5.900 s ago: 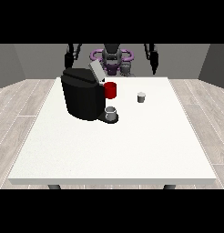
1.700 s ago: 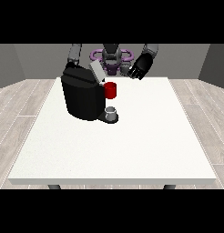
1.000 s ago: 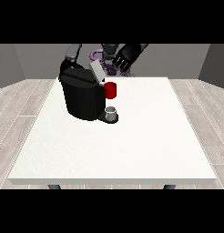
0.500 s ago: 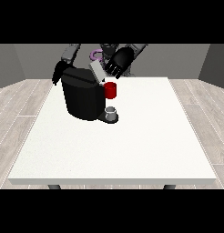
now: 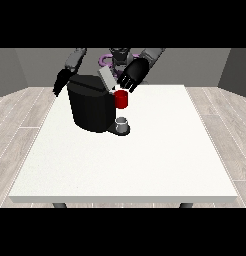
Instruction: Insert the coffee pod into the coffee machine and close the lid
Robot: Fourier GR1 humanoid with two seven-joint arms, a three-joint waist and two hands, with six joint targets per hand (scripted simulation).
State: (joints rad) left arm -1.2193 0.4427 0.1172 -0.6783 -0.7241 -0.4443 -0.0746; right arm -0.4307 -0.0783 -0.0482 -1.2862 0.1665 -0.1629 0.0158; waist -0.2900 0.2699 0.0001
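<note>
The black coffee machine (image 5: 92,107) stands on the table's far left part. Its pale lid (image 5: 107,78) is tilted up at the top. A red part (image 5: 121,99) juts from its front above a small grey cup (image 5: 122,123). The hand at the view's right (image 5: 133,73) hovers just above the red part, next to the raised lid. Behind the machine's left shoulder hangs the hand at the view's left (image 5: 60,83), fingers relaxed and holding nothing. The coffee pod shows nowhere; it may be hidden under the hand at the view's right.
The white table (image 5: 145,160) stretches wide towards the camera and to the right of the machine. The robot's purple and grey torso (image 5: 114,57) stands behind the far edge.
The pod that stood on the table 5.9 s ago is gone from there. The hand at the view's right has swung left to the raised lid and lowered slightly.
</note>
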